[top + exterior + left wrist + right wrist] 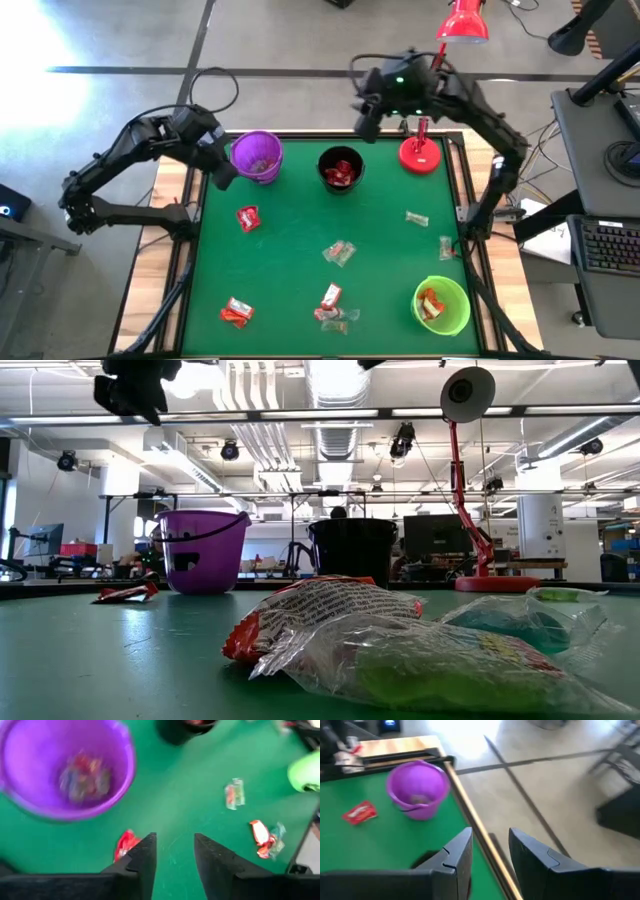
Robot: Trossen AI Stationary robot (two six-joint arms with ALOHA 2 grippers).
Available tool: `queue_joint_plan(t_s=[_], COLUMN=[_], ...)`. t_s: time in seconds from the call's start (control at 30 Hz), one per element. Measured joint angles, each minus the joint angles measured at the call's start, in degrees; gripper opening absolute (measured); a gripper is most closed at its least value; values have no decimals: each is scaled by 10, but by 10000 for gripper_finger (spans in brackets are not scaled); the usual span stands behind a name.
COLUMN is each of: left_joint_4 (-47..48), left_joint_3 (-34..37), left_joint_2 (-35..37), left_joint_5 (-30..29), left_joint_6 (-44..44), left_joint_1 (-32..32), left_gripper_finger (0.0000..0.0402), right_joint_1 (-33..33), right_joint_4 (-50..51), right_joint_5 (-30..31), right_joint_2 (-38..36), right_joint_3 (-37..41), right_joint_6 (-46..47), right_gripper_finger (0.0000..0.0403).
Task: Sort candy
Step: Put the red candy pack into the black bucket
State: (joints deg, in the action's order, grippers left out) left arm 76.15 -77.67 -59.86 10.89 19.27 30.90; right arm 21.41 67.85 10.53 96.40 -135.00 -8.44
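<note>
A flat green mat (300,270) covers the table, and three round plastic cups stand on it: a purple cup (257,156), a glossy black cup (340,168) just beside it, and a lime green cup (441,305) well apart, at the opposite corner. A red lamp base (420,155) is seen beyond the black cup. The left gripper (174,855) is held above the mat just beside the purple cup, its fingers parted and empty. The right gripper (489,851) is raised behind the black cup, past the table's edge, fingers apart, nothing held. The candy (338,253), in crinkled red and clear wrappers, is scattered between the purple and green cups; more lies inside all three cups.
</note>
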Motion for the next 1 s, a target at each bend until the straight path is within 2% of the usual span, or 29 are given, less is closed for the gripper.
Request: queue_joint_plan(t_s=[0.1, 0.2, 0.4, 0.67, 0.83, 1.0], left_joint_4=[2, 1, -37, -143, -161, -167], left_joint_3=[23, 59, 152, 262, 303, 335], left_joint_2=[3, 9, 19, 37, 40, 40], left_joint_5=[-30, -57, -46, -44, -90, -106], left_joint_6=[42, 32, 35, 244, 347, 446], left_joint_1=[-15, -36, -80, -165, -220, -237], left_gripper_finger=[133, 136, 137, 137, 137, 137], right_joint_1=[0, 0, 0, 0, 0, 0], right_joint_4=[20, 46, 85, 90, 91, 95], right_joint_5=[41, 75, 95, 107, 164, 167], right_joint_2=[-18, -27, -27, -38, -46, -50], right_joint_3=[0, 0, 1, 1, 0, 0], right_joint_6=[17, 25, 13, 22, 12, 3], right_gripper_finger=[115, 114, 124, 137, 142, 146])
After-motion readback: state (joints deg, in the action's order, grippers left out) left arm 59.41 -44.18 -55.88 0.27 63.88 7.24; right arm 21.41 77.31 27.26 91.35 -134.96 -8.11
